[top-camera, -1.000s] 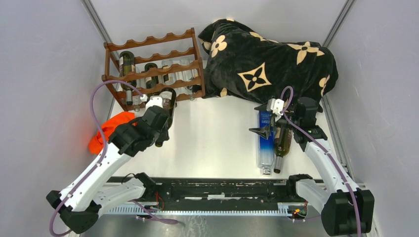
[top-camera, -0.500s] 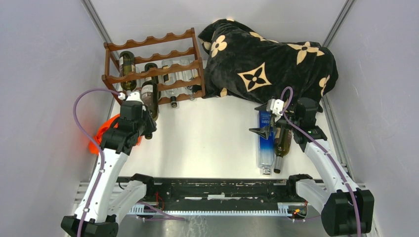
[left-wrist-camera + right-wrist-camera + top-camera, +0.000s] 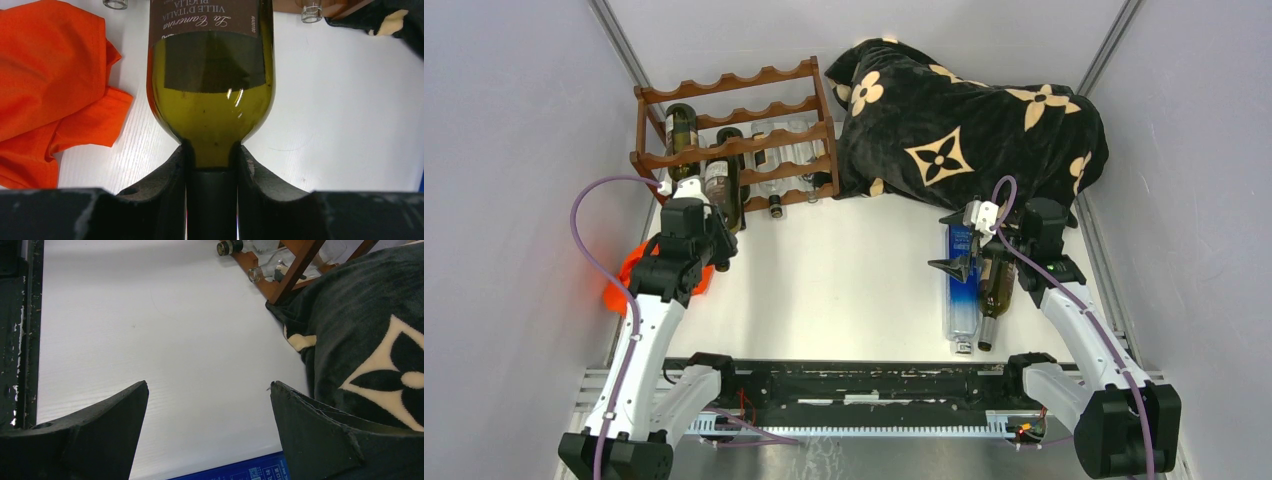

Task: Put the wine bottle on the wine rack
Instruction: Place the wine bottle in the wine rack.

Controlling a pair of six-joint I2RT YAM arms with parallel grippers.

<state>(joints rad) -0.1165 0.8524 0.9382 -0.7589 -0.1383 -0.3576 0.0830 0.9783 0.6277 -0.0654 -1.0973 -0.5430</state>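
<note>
Then the left gripper (image 3: 711, 222) (image 3: 211, 167) was pinching the wine bottle (image 3: 721, 188) (image 3: 212, 95) by its neck, one jaw pressed against each side just below the shoulder. The bottle was green glass with a dark brown label, its base pointing into the wine rack (image 3: 742, 146) at the left part of the lowest tier and its neck sticking out in front of the rack. Whether the body was resting on the rack's front rail could not be told from above.

Inside the rack lay another dark bottle (image 3: 681, 126) on the left of the same tier, and clear glass bottles (image 3: 776, 152) toward the right end.

Just in front of the rack's left corner, an orange cloth (image 3: 627, 278) (image 3: 47, 75) lay crumpled on the white table (image 3: 854, 270), beside the left arm.

To the right of the rack a black blanket with tan flower patterns (image 3: 969, 120) (image 3: 360, 335) was heaped against its end post.

Well apart from the rack, in front of the blanket, the right gripper (image 3: 954, 264) (image 3: 209, 390) hung with its jaws spread wide and nothing between them, above a blue bottle (image 3: 961, 295) and a dark green bottle (image 3: 995, 288) lying side by side on the table.
</note>
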